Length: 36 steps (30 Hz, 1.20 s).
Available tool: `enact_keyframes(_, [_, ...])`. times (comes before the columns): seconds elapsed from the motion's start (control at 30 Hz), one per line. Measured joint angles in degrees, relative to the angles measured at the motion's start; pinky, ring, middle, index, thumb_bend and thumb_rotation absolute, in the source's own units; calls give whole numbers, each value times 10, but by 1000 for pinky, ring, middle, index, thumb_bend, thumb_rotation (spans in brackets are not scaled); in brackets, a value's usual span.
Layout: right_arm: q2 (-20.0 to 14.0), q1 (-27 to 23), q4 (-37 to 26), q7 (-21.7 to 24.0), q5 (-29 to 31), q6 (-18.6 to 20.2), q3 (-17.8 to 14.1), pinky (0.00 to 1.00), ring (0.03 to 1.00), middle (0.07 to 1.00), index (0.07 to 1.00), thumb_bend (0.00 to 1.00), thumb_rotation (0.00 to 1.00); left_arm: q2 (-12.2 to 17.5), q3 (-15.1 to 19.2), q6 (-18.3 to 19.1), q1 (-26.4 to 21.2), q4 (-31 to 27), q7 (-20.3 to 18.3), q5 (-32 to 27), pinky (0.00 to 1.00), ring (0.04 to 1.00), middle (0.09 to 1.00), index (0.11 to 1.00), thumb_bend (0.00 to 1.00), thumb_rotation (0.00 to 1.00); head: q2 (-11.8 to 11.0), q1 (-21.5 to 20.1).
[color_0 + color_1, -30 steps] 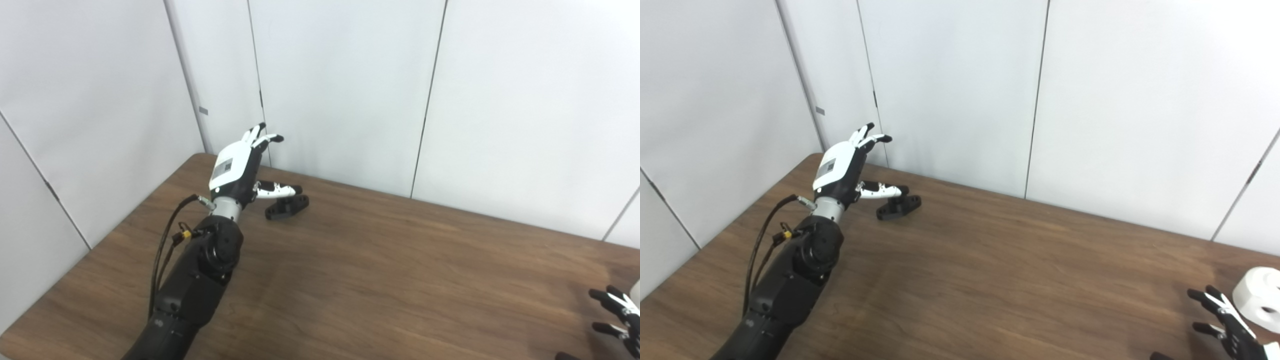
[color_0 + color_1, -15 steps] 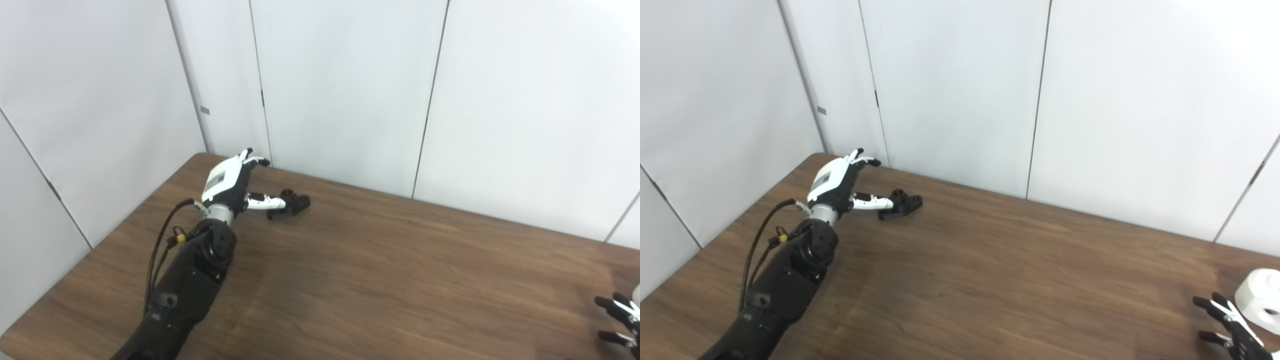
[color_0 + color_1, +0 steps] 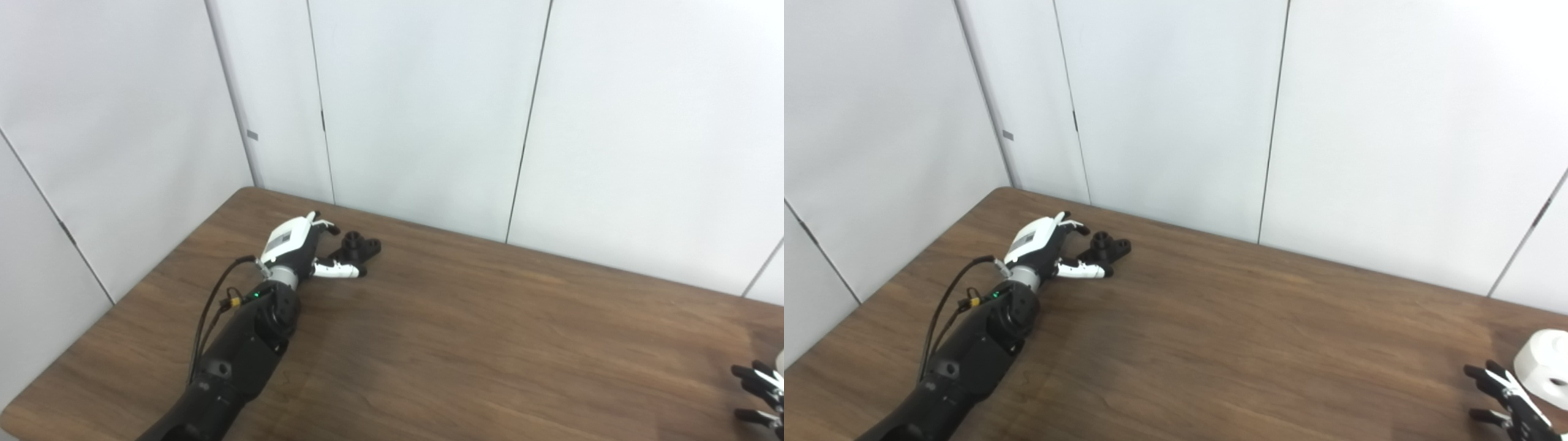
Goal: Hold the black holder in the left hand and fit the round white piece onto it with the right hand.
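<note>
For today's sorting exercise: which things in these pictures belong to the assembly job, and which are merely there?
Belonging to the job:
black holder
round white piece
left hand, open beside the holder
right hand, open beside the white piece

Merely there:
wooden table
white wall panels

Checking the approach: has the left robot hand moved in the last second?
Yes. The left robot hand dropped from in front of the wall panels to the table, at the black holder.

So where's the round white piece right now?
The round white piece sits on the table at the far right edge of the right eye view, just beyond the right robot hand.
</note>
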Motion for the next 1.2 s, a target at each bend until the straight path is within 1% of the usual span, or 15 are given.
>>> enact_keyframes(0.07, [0, 0, 0, 0, 0, 0, 0, 664, 848, 917, 769, 803, 177, -1, -6, 0, 0, 6, 3, 1, 1000, 1000, 1000, 791, 1000, 379, 0, 0])
enact_keyframes(0.13, [0, 1, -2, 2, 0, 2, -1, 665, 853, 921, 773, 798, 175, -1, -28, 0, -5, 31, 22, 19, 1000, 1000, 1000, 786, 1000, 376, 0, 1])
enact_keyframes(0.23, [-1, 6, -6, 5, 1, 4, -1, 669, 851, 922, 774, 795, 183, -1, -46, -1, -15, 66, 61, 45, 1000, 1000, 1000, 787, 1000, 365, -1, -1])
enact_keyframes(0.33, [-2, 9, -9, 5, 1, 4, -2, 674, 851, 920, 774, 795, 189, -1, -51, -1, -25, 88, 79, 47, 1000, 1000, 1000, 788, 1000, 358, -1, -1])
enact_keyframes(0.5, [-2, 12, -14, 7, 3, 8, -2, 677, 861, 928, 776, 799, 183, -1, -57, -1, -34, 110, 90, 46, 1000, 1000, 1000, 787, 1000, 358, 0, -3])
enact_keyframes(0.67, [-2, 15, -17, 7, 5, 10, -2, 675, 861, 929, 773, 794, 174, -3, -57, -2, -37, 119, 94, 42, 1000, 1000, 1000, 781, 999, 336, 3, -5])
enact_keyframes(0.73, [-2, 16, -18, 7, 6, 11, -2, 677, 856, 929, 773, 795, 177, -6, -52, -7, -38, 122, 101, 30, 1000, 1000, 1000, 767, 997, 332, 4, -6])
enact_keyframes(0.87, [-2, 16, -20, 7, 6, 14, -2, 674, 846, 925, 773, 791, 180, -22, -19, -39, -38, 136, 113, -19, 1000, 1000, 1000, 743, 965, 287, 6, -7])
enact_keyframes(0.93, [-2, 16, -21, 7, 6, 16, -2, 666, 843, 923, 772, 788, 183, -24, -14, -47, -40, 141, 114, -33, 1000, 1000, 1000, 732, 947, 275, 9, -8])
enact_keyframes(1.0, [-2, 17, -27, 7, 4, 21, -1, 659, 843, 922, 771, 786, 183, -23, -9, -56, -43, 147, 114, -48, 1000, 1000, 1000, 704, 933, 237, 10, -9])
enact_keyframes(1.07, [-2, 20, -34, 7, 0, 25, -1, 652, 841, 921, 770, 782, 176, -24, -1, -73, -45, 151, 112, -69, 1000, 1000, 1000, 631, 898, 167, 11, -10])
enact_keyframes(1.1, [-2, 21, -34, 7, -2, 26, -1, 650, 840, 920, 770, 780, 172, -26, 2, -83, -45, 154, 112, -77, 1000, 1000, 1000, 610, 888, 147, 11, -10])
enact_keyframes(1.13, [-2, 22, -35, 7, -2, 27, -2, 649, 839, 920, 770, 778, 166, -28, 6, -92, -45, 157, 113, -85, 1000, 1000, 1000, 540, 673, 100, 11, -10])
enact_keyframes(1.17, [-2, 22, -37, 7, -3, 28, -2, 652, 839, 920, 770, 777, 164, -30, 8, -97, -46, 161, 113, -92, 1000, 1000, 1000, 515, 600, 83, 12, -10])
enact_keyframes(1.2, [-2, 22, -38, 7, -3, 30, -2, 656, 837, 920, 770, 777, 167, -32, 9, -103, -47, 162, 114, -96, 1000, 1000, 991, 494, 549, 69, 13, -10])
